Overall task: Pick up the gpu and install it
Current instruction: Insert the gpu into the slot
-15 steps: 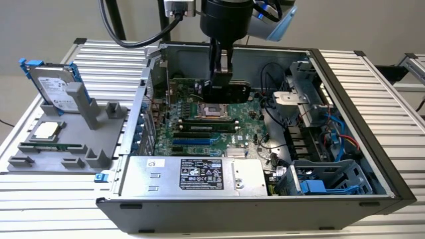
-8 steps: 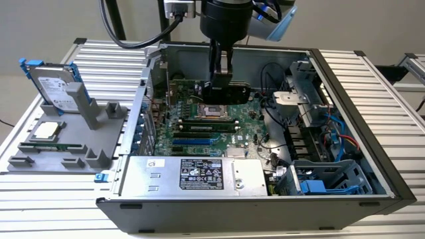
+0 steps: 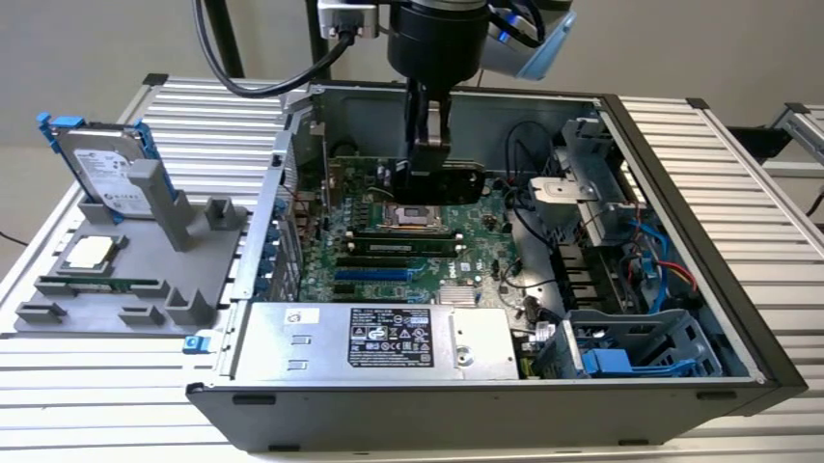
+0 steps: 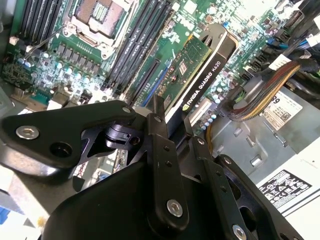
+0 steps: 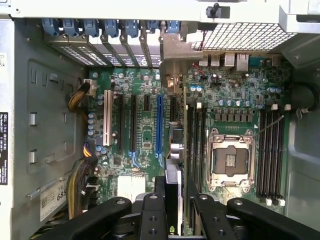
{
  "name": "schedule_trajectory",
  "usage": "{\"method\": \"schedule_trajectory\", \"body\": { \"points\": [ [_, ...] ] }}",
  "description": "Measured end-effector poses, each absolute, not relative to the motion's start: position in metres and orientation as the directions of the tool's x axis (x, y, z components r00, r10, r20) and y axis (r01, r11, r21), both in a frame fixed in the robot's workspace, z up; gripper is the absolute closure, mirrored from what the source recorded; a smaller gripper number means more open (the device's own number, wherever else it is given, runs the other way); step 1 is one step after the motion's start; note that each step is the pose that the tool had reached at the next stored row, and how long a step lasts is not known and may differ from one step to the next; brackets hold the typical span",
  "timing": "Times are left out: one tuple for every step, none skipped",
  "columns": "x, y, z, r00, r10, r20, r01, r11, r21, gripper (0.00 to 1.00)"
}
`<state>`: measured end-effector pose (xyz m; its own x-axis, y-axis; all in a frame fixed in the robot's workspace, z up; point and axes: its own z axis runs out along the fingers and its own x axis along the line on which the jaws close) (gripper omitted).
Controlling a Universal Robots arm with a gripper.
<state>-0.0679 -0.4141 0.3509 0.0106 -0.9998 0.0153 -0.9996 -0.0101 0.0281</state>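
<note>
My gripper (image 3: 429, 154) is shut on the gpu (image 3: 445, 183) and holds it inside the open computer case (image 3: 721, 289), above the motherboard (image 3: 386, 256) near the CPU socket (image 3: 419, 214). In the second wrist view the gpu (image 4: 200, 70) shows its green board and black cooler block, pinched at its near edge by the gripper (image 4: 174, 127). In the first wrist view the gpu (image 5: 175, 145) appears edge-on between the gripper (image 5: 174, 200) fingers. It hangs over the area between the blue expansion slot (image 5: 159, 125) and the memory slots (image 5: 195, 145), with its silver bracket (image 5: 175, 52) toward the case's rear openings.
A grey holder (image 3: 116, 280) at the exterior view's left carries a silver hard drive (image 3: 103, 169), a CPU chip (image 3: 91, 253) and a memory stick (image 3: 103, 285). The power supply (image 3: 373, 338), drive cage (image 3: 618, 347) and cables (image 3: 650, 260) crowd the case.
</note>
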Motion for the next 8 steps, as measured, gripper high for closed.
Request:
{"method": "schedule_trajectory", "body": {
  "points": [
    [-0.0679, -0.4141, 0.3508, 0.011, -1.0, 0.016, -1.0, -0.01, 0.028, 1.0],
    [-0.0679, -0.4142, 0.3508, 0.011, -1.0, 0.016, -1.0, -0.01, 0.028, 1.0],
    [-0.0679, -0.4141, 0.3507, 0.011, -1.0, 0.016, -1.0, -0.01, 0.028, 1.0],
    [-0.0679, -0.4141, 0.3507, 0.011, -1.0, 0.016, -1.0, -0.01, 0.028, 1.0],
    [-0.0679, -0.4141, 0.3506, 0.011, -1.0, 0.016, -1.0, -0.01, 0.028, 1.0],
    [-0.0679, -0.4141, 0.3506, 0.011, -1.0, 0.016, -1.0, -0.01, 0.028, 1.0],
    [-0.0679, -0.4141, 0.3506, 0.011, -1.0, 0.016, -1.0, -0.01, 0.028, 1.0],
    [-0.0679, -0.4141, 0.3507, 0.011, -1.0, 0.016, -1.0, -0.01, 0.028, 1.0]
  ]
}}
